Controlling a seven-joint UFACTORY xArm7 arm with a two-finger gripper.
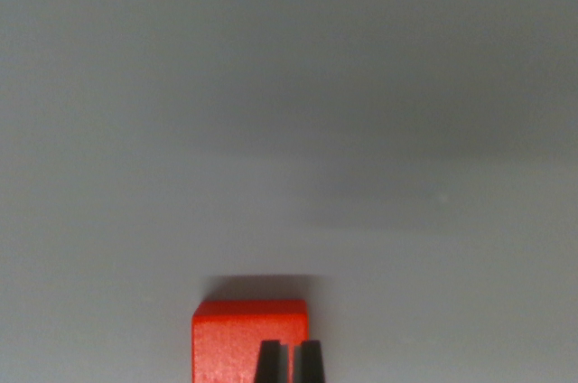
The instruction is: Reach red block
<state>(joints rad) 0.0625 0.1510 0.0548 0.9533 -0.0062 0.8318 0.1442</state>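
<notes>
Currently, the wrist view shows the red block (248, 342) at the bottom edge of the picture, slightly toward the wrist view's left of centre. Its lower part is cut off by the frame. The top face and the upper edge of the block are visible, and a dark shadow lies on the surface just beyond that upper edge.

The block rests on a plain grey table (289, 130), which fills the rest of the view. The table surface is evenly toned, with a darker band of shading across the upper right area and one small pale speck toward the wrist view's right.

The end effector (289, 363) enters from the bottom edge. Two dark, tapered fingertips (268, 363) are visible, standing side by side with only a narrow gap between them, so the fingers are nearly together. Nothing is seen held in that gap.

Both fingertips overlap the right portion of the block in the picture, the right one lying close to the block's right edge. Whether they touch the block or hang above it cannot be determined from this view.
</notes>
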